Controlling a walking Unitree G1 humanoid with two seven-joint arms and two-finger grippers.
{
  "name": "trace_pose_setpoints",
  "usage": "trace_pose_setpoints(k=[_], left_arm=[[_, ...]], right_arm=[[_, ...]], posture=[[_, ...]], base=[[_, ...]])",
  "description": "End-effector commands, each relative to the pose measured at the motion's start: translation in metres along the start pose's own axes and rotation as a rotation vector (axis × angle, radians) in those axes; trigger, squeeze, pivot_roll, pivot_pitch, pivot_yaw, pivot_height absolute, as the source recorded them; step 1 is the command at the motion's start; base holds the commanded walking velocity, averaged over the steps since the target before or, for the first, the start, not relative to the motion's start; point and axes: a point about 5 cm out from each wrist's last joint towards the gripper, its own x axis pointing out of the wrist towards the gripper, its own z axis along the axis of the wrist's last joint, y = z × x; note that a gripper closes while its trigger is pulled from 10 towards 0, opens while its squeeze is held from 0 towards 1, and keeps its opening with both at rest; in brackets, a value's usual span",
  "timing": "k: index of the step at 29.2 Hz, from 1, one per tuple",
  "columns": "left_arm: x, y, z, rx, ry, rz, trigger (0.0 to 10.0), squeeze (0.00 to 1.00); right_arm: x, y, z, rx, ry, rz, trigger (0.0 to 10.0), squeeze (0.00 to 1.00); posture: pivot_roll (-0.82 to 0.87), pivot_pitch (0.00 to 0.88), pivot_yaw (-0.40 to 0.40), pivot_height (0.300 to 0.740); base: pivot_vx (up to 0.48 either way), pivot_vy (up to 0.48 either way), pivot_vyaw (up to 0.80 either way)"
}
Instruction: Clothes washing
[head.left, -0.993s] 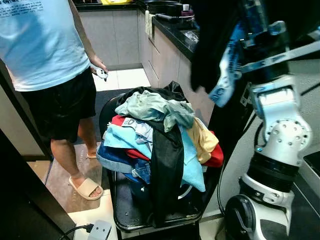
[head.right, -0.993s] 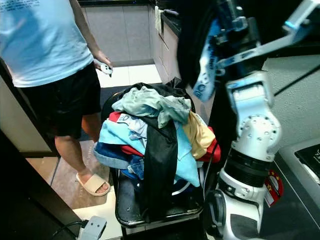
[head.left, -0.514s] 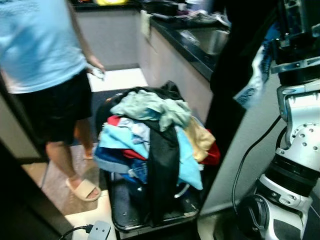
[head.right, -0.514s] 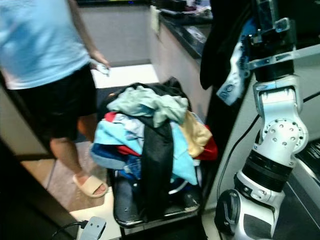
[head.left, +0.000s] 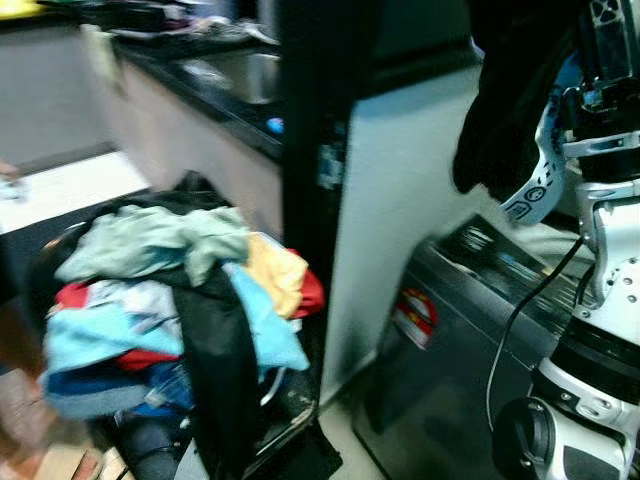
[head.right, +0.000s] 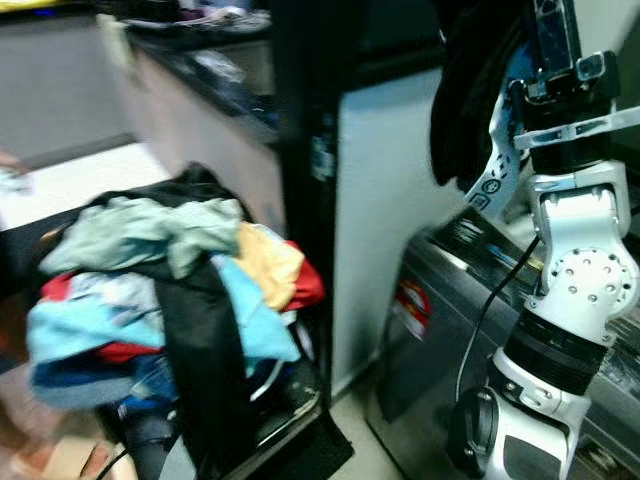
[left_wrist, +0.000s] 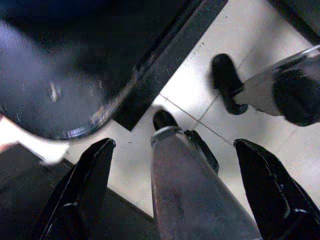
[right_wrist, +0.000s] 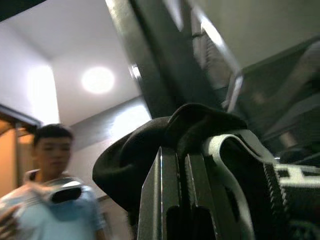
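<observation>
A heap of mixed clothes (head.left: 170, 290) lies piled on a black cart (head.left: 290, 420) at the left, with a long black piece hanging down its front. My right arm is raised at the upper right. Its gripper (right_wrist: 175, 165) is shut on a black garment (head.left: 510, 110) with a blue and white strap (head.right: 492, 180), which dangles beside the arm. The top of a dark grey washing machine (head.left: 470, 330) lies below the hanging garment. My left gripper (left_wrist: 175, 190) hangs open over the tiled floor, with nothing between its fingers.
A black-topped kitchen counter (head.left: 200, 80) runs along the back left. A white wall panel (head.left: 400, 200) with a black post (head.left: 310, 150) stands between the cart and the washing machine. A person (right_wrist: 55, 165) in a light blue shirt holds a controller. My own legs (left_wrist: 190, 195) stand on the white tiles.
The camera has swung right: the clothes heap has slid to the left of the picture and the washing machine has come into view. My right gripper still holds the black garment up.
</observation>
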Motion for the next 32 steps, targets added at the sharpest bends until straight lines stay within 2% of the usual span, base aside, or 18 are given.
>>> trace_pose_setpoints(k=[1,11,15,21,32], left_arm=[[-0.001,0.002,-0.006,0.003,0.024,0.004,10.0,0.00],[-0.002,0.002,-0.008,0.002,0.027,0.003,10.0,0.00],[-0.002,0.002,-0.008,0.005,0.026,0.001,10.0,0.00],[-0.002,0.002,-0.008,0.004,0.027,-0.009,10.0,0.00],[-0.002,0.001,-0.009,0.003,0.031,-0.017,10.0,0.00]], right_arm=[[-0.001,-0.002,0.004,-0.015,-0.004,-0.008,10.0,0.00],[-0.003,-0.006,0.007,-0.092,0.041,-0.027,10.0,0.00],[-0.002,-0.008,-0.006,-0.160,0.116,-0.048,10.0,0.00],[-0.002,-0.007,-0.012,-0.181,0.135,-0.054,10.0,0.00],[-0.003,-0.006,-0.014,-0.196,0.150,-0.041,10.0,0.00]], posture=[[0.04,0.000,-0.026,0.740],[0.04,0.000,-0.023,0.740],[0.04,0.003,-0.021,0.740],[0.04,0.006,-0.021,0.740],[0.04,0.010,-0.017,0.740]], base=[[0.000,0.000,-0.76],[0.000,0.000,-0.76],[0.000,0.000,-0.76],[0.000,-0.094,0.00],[0.000,-0.461,0.00]])
